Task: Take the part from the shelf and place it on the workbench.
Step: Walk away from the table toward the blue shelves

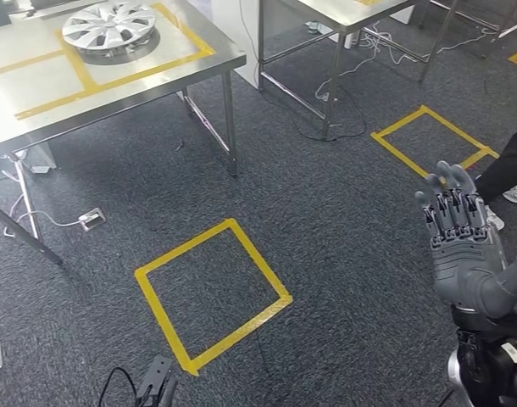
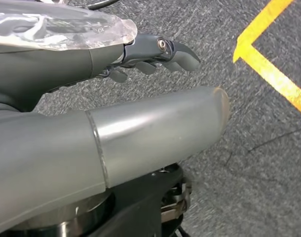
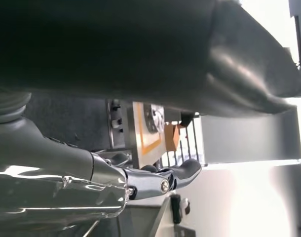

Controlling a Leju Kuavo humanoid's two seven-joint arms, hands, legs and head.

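Part: silver wheel cover lying flat on table.
Right hand: raised, fingers apart, empty.
Left hand: fingers extended, empty.

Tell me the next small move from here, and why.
Probably lower the raised right hand and turn toward the shelf for another part. A silver wheel cover already lies on the metal workbench, inside yellow tape; the right hand holds nothing, fingers apart, and the left hand hangs over the carpet.
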